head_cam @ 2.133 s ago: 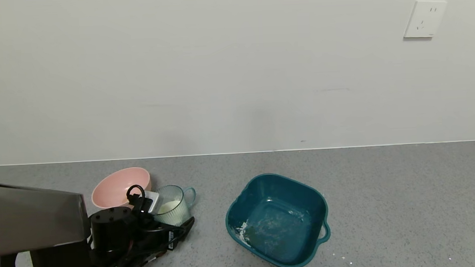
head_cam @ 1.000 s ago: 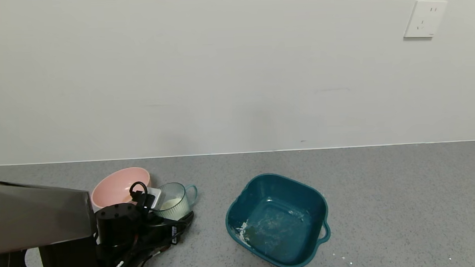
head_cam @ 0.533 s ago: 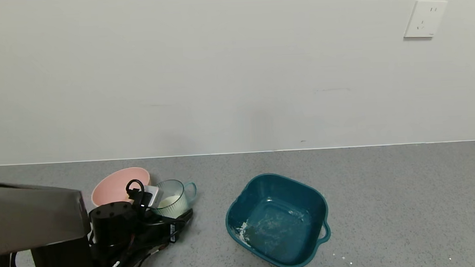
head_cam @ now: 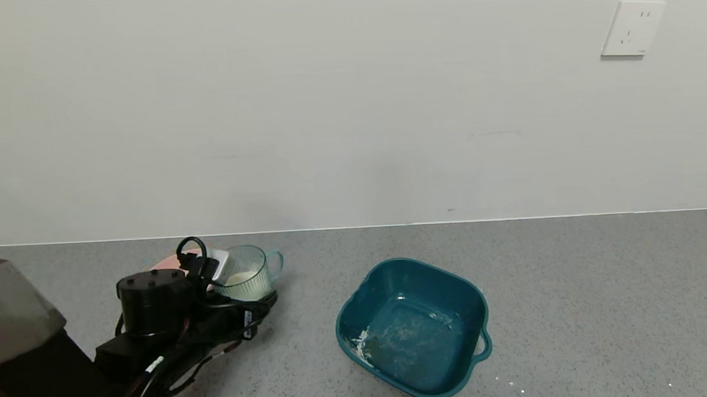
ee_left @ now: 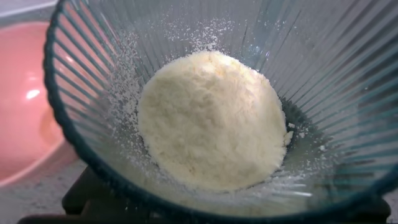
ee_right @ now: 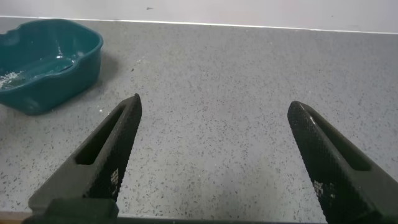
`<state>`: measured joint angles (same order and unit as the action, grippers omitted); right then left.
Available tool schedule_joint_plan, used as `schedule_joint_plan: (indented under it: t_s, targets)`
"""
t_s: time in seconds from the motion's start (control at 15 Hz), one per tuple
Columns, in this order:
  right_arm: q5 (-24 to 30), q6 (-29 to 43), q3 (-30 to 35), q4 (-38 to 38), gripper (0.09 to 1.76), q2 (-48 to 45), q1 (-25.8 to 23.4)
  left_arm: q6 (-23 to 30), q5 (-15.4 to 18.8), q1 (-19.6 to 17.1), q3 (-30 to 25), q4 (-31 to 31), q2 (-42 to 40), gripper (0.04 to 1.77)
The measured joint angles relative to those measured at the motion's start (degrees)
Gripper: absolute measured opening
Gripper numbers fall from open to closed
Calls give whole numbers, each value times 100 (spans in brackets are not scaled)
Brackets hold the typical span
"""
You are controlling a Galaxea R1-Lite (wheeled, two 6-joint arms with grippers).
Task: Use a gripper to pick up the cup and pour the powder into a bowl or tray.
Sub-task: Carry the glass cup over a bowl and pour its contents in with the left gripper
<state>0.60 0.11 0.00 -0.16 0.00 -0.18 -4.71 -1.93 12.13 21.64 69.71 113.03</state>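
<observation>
- Plastic, thin and ribbed: the cup (head_cam: pixel 246 273) looks light and fairly stiff, though its clear wall may flex if squeezed hard, and the smooth ribs could slip under a loose hold.
- Left claw (head_cam: pixel 229 287) holds the cup around its body, a finger on either side; the cup sits upright, raised off the bench (head_cam: pixel 572 284) at the left of the scene.
- Powder (ee_left: pixel 211 118) lies in a cream heap in the cup's bottom, with dust clinging to the ribs; it is loose and will likely slide all at once when tipped, so a slow tilt seems wise.
- Cup handle (head_cam: pixel 276 263) points right, toward the basin (head_cam: pixel 474 300), and is free; the body grip leaves the rim's right side open for pouring.
- Basin stands well to the right of the cup, on the bench, with white residue in its bottom and a few specks on the bench near it.
- Pink bowl (ee_left: pixel 25 118) sits just left of and behind the cup, mostly hidden by the claw in the head view; it is away from the path to the basin.
- Nothing stands between cup and basin.
- Right claw (ee_right: pixel 214 155) is spread wide, idle over bare bench, right of the basin.
</observation>
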Motion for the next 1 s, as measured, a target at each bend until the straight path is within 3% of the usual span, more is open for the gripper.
schedule_joint_plan:
  t_s: [0.2, 0.33, 0.8, 1.0]
  targets:
    - [0, 0, 0, 0, 171, 0, 0, -177, -429, 184, 669, -1092, -556, 128]
    - [0, -1, 0, 0, 171, 0, 0, -373, -929, 477, 1050, -1599, -791, 128]
    - [0, -1, 0, 0, 171, 0, 0, -627, -2039, 1349, 1920, -2655, -995, 128]
    - [-2, -1, 0, 0, 171, 0, 0, -940, -2612, 1688, 2199, -2734, -948, 128]
